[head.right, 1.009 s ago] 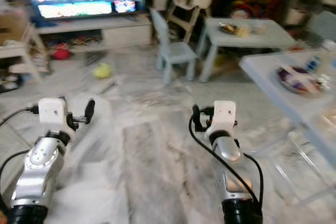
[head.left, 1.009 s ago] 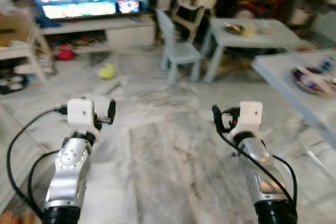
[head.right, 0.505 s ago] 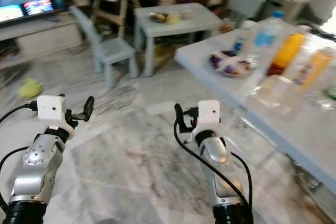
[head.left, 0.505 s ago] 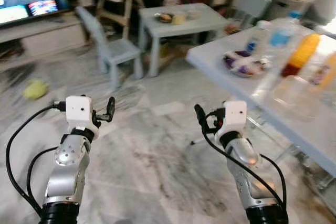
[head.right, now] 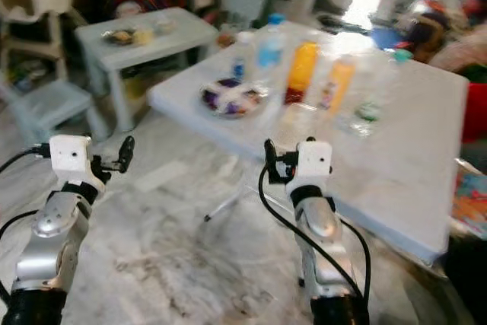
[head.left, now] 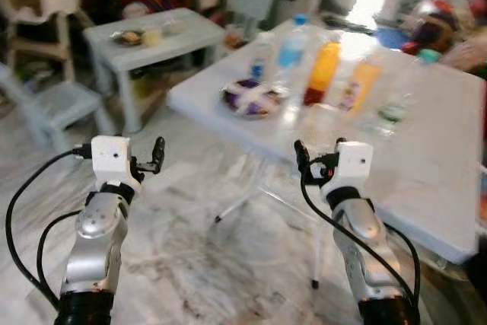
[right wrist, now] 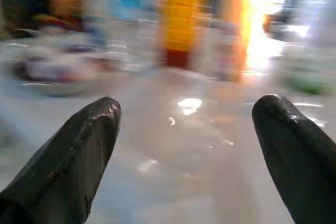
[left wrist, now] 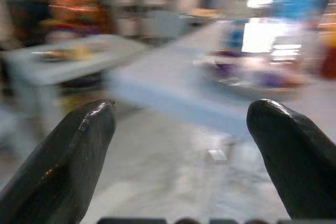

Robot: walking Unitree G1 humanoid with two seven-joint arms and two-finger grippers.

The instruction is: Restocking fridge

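We see strong daylight flooding in from the far right, blowing out the background and glaring on the pale blue worktop (head.left: pixel 426 142). Motion blur smears everything; the bottles, perhaps orange juice, stay indistinct.

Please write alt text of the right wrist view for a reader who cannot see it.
The right gripper is open and empty, its two black fingers spread wide over a pale blue table. Beyond stand a blurred tall orange juice bottle, a blue-labelled clear water bottle and a round plate.
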